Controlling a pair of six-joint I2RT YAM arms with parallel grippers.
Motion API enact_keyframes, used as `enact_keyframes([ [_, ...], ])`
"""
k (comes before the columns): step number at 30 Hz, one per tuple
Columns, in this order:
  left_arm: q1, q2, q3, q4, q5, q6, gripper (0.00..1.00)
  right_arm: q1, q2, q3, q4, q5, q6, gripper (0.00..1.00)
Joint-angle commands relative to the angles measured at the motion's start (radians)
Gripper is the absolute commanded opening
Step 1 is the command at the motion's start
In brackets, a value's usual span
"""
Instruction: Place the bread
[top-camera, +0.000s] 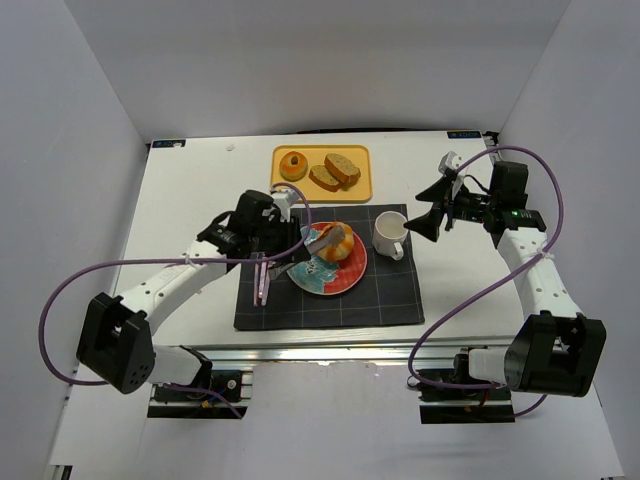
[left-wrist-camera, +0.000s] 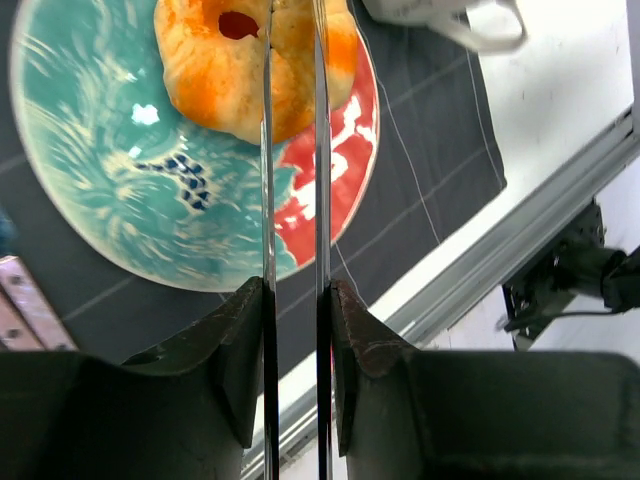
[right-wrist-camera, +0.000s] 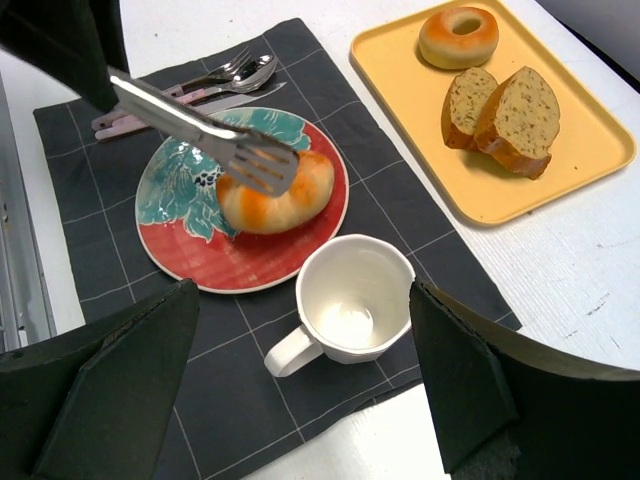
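You have two rolls in front of you, two bread slices, and one each of plate, mug, tray, placemat and tongs, plus a small bundle of cutlery.

The twisted roll (right-wrist-camera: 305, 190) lies on the plate (right-wrist-camera: 200, 255), across the seam between its teal and red halves. Its long axis lies flat, with one end aimed roughly at the yellow tray (right-wrist-camera: 590, 150). It is lumpy and glossy, golden with deeper orange patches, and your left wrist view shows a dark hollow in its top.

The round roll (right-wrist-camera: 455, 40) sits on the tray beyond the plate, flat with its dimple facing up. It is smooth, shiny and ring-like. The two slices (right-wrist-camera: 465, 105) (right-wrist-camera: 520, 120) lean together just beside it, also on the tray.

Your left gripper (left-wrist-camera: 295, 310) has its jaws drawn in tight on the handle of the tongs (right-wrist-camera: 190, 125). The two blades run close together out over the plate. Their slotted head sits on top of the twisted roll, and you can't tell whether it presses down.

Your right gripper (top-camera: 430, 207) hangs off the plate's mug side with its jaws spread wide and holding nothing.

The white mug (right-wrist-camera: 355, 300) stands upright just beside the plate. The cutlery (right-wrist-camera: 210, 80) lies on the plate's opposite side. The plate, mug and cutlery all rest on the dark placemat (right-wrist-camera: 400, 205)
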Motion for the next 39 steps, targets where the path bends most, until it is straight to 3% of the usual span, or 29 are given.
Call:
enact_keyframes([
  [1,-0.033,-0.044,-0.013,0.039,-0.003,-0.011,0.23,-0.005,0.007,0.048,-0.029,-0.013,-0.020,0.89],
  [4,-0.052,-0.030,-0.017,0.031,-0.028,-0.008,0.33,-0.005,0.009,0.052,-0.040,-0.010,-0.018,0.89],
  [5,-0.055,-0.029,-0.016,0.025,-0.033,0.001,0.41,-0.005,0.007,0.054,-0.041,-0.008,-0.020,0.89],
  [8,-0.058,-0.035,-0.011,0.014,-0.053,0.006,0.54,-0.005,0.001,0.051,-0.049,-0.004,-0.024,0.89],
  [11,-0.058,-0.046,-0.011,0.013,-0.050,0.006,0.58,-0.005,-0.003,0.049,-0.057,-0.001,-0.029,0.89],
  [18,-0.058,-0.064,0.035,-0.024,-0.053,0.006,0.58,-0.005,-0.003,0.048,-0.058,-0.002,-0.030,0.89],
  [21,-0.056,-0.069,0.090,-0.047,-0.121,0.014,0.57,-0.005,-0.002,0.046,-0.060,-0.005,-0.034,0.89],
  [29,0.077,0.011,0.204,-0.018,-0.214,-0.009,0.26,-0.005,0.001,0.045,-0.057,-0.010,-0.041,0.89],
  [31,0.118,0.080,0.248,0.005,-0.233,-0.027,0.25,-0.005,0.003,0.043,-0.055,-0.010,-0.041,0.89],
  [39,0.244,0.446,0.547,0.004,-0.317,-0.017,0.45,-0.005,0.000,0.036,-0.043,-0.022,-0.043,0.89],
])
